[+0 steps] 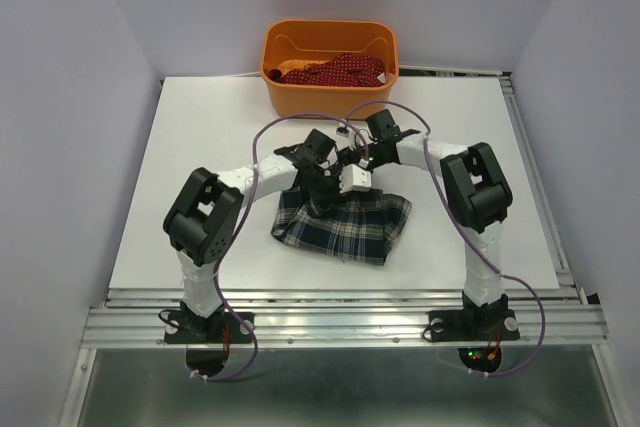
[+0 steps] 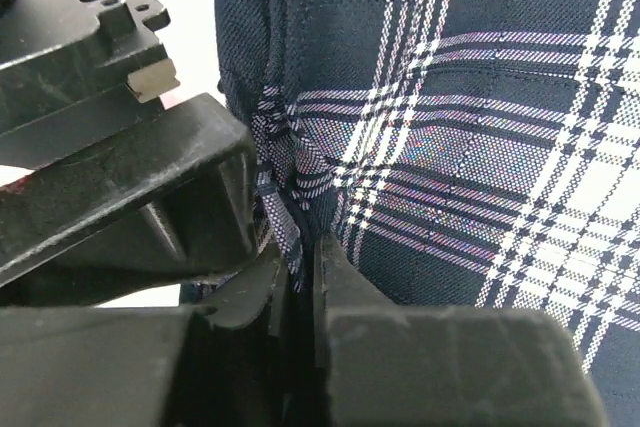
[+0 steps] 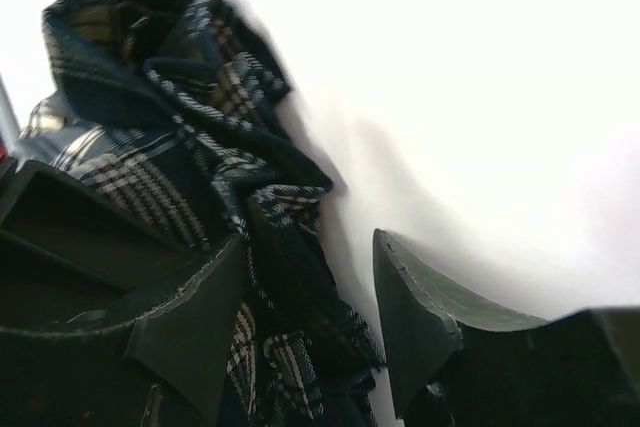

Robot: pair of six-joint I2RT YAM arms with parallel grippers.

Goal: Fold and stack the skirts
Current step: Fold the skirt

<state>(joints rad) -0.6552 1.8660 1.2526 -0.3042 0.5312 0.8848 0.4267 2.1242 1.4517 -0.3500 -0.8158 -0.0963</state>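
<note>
Navy and dark green, the pleated tartan cloth skirt [image 1: 345, 227] lies near the middle of the white table [image 1: 200, 167], between your two arms. It looks doubled over into a rough rectangle, but the far edge is bunched and the near right corner skews, so I'd call this fold only partly done.

Your left gripper [image 2: 300, 267] is almost closed, with a ridge of the tartan pinched in the narrow slit between its fingers. Your right gripper [image 3: 310, 247] stands open at the skirt's far edge. Cloth drapes against one finger and the other is clear of it, so it grips nothing.

The red dotted cloth skirt [image 1: 335, 70] sits crumpled in the orange plastic tub [image 1: 300, 102] at the far edge of the table, with neither arm on it. You have that one to fetch, fold and stack, so I'd judge the task well under half done.
</note>
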